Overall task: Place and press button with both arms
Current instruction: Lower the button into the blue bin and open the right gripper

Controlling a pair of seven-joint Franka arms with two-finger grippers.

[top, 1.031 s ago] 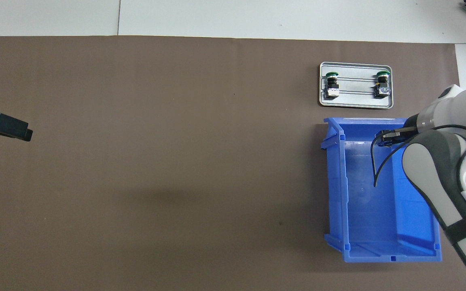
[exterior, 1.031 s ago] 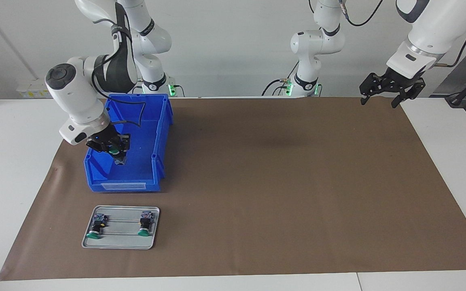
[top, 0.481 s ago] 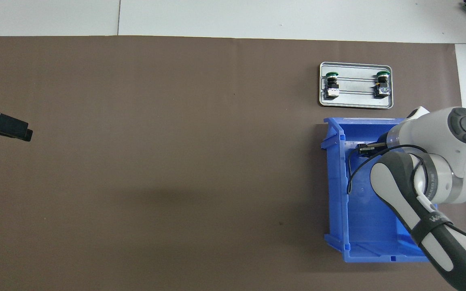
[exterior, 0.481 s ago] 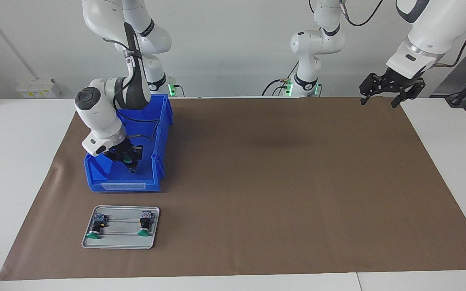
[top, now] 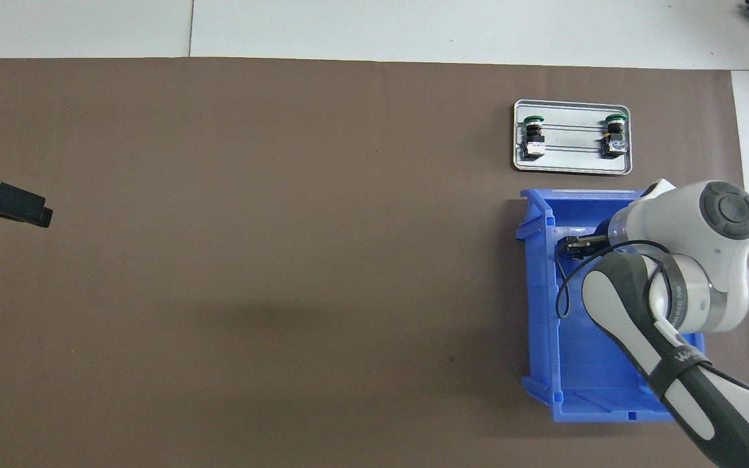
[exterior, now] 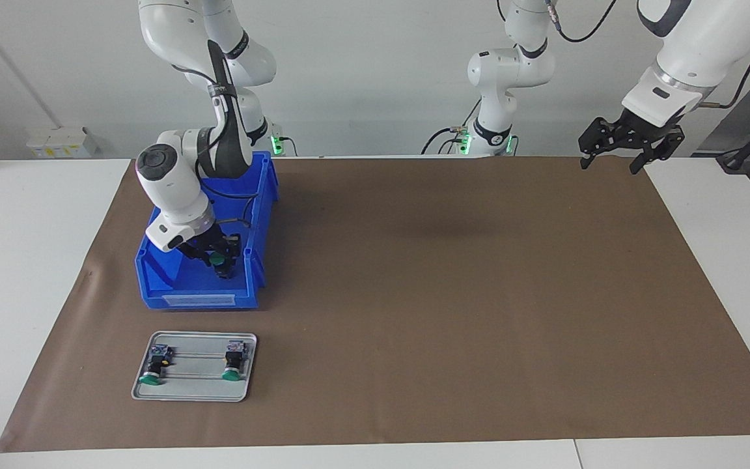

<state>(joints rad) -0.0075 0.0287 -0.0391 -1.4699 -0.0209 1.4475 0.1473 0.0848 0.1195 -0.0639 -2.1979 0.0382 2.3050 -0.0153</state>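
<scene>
A green-capped button (exterior: 218, 260) sits at my right gripper (exterior: 220, 266), low inside the blue bin (exterior: 196, 300), close to the bin wall on the left arm's side. I cannot see whether the gripper still clamps it. In the overhead view the right gripper (top: 566, 246) shows as a black tip over the bin (top: 541, 325), and the button is hidden there. Two more buttons (exterior: 153, 366) (exterior: 232, 362) lie on a grey tray (exterior: 196, 385); they are the buttons (top: 533, 135) (top: 615, 134) on the tray (top: 573, 166) in the overhead view. My left gripper (exterior: 629, 148) waits open, raised over its own end of the table.
The tray lies farther from the robots than the bin, both toward the right arm's end. A brown mat (exterior: 453, 293) covers most of the white table (exterior: 23, 260). The left gripper's tip (top: 7, 203) shows at the overhead view's edge.
The right arm has swung across the bin toward the left arm's side and lower, carrying the button along. The left arm has not moved.
</scene>
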